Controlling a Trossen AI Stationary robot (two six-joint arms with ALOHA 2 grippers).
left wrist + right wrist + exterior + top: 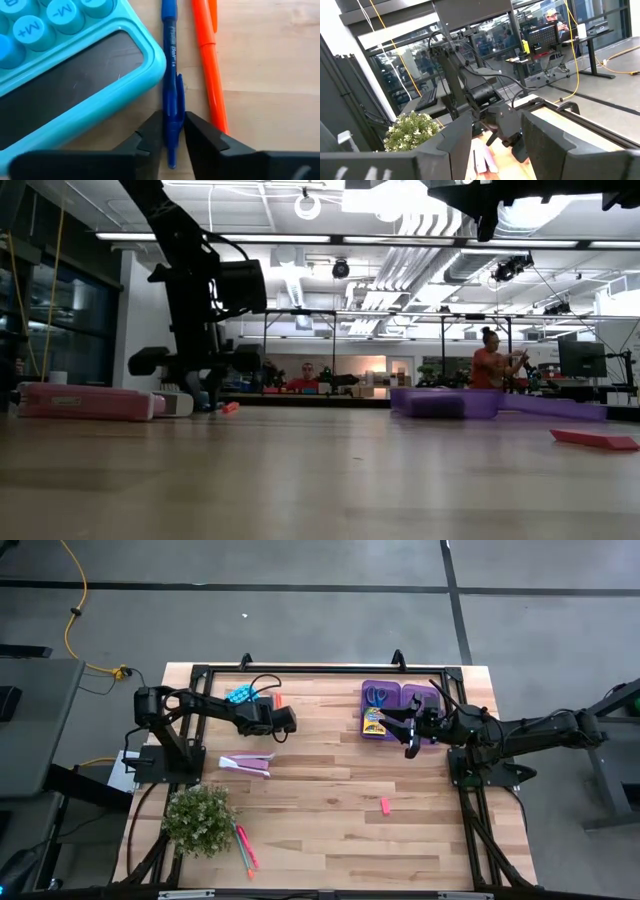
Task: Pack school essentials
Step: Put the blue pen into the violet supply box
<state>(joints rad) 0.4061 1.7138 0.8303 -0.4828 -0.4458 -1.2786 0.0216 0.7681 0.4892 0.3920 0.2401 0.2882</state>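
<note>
Left hand (174, 134) clamped on the thin blue pen (171, 75).
The pen lies on the wooden worktop (270, 60) between a teal calculator (75, 75) and a thin orange pen (210, 75); the right hand (495, 145), fingers apart, hovers over the purple case (392, 697).

We see two matte black, many-jointed arms, each built of slim tubular links and blocky joint housings. The left arm (205, 708) rises from a black base plate at the bench's nine o'clock edge, with a thin black cable looping above its wrist. The right arm (525, 730) has a similar base at three o'clock. Each claw has two broad, flat, wedge-shaped black fingers (142, 142) with bevelled inner faces.
</note>
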